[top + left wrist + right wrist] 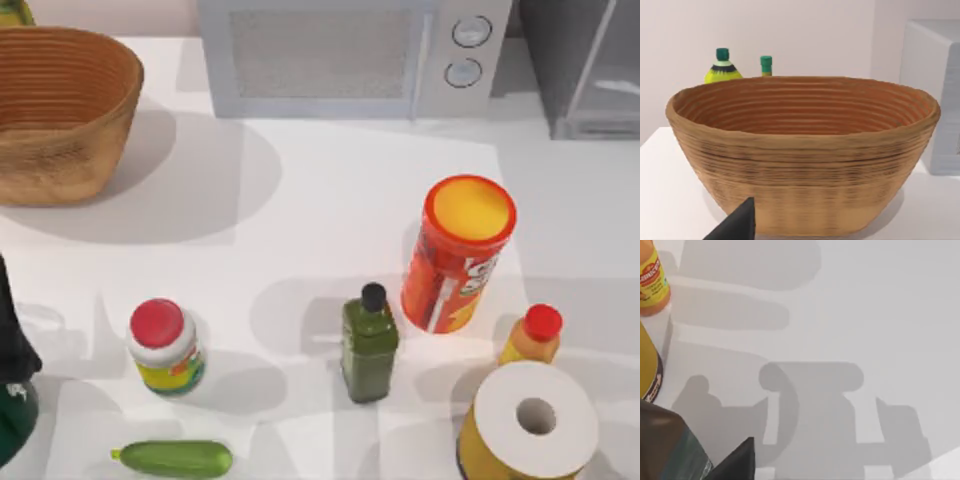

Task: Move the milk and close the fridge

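Where the milk stands cannot be told; a small carton should be light with thin, crushable walls, best pinched gently across its flat sides. The fridge (590, 75) sits at the table's far right corner beside the microwave (350, 55). The left gripper (737, 225) faces the basket (800, 165), the right gripper (737, 462) hangs over bare table (865, 315); whether either is spread or pressed together cannot be told
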Motion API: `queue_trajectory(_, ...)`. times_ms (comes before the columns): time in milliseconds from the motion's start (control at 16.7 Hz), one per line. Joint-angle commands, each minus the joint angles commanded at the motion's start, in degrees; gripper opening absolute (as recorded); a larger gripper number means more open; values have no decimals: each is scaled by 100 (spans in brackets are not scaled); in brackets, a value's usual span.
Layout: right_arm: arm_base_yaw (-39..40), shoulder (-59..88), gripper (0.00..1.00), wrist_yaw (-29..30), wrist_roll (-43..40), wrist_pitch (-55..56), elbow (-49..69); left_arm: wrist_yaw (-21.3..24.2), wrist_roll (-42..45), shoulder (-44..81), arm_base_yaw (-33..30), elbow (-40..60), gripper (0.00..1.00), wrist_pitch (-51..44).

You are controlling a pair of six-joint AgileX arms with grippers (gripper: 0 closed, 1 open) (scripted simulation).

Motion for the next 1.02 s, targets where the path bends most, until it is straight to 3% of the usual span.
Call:
queue_trajectory(480,-3187,3121,100,-765,-2953,52,1039,0,0,0,0,0,100,0)
queue_trajectory(1020,-7306,7665,100,-3069,-7541,293,2729,0,0,0,0,0,100,0)
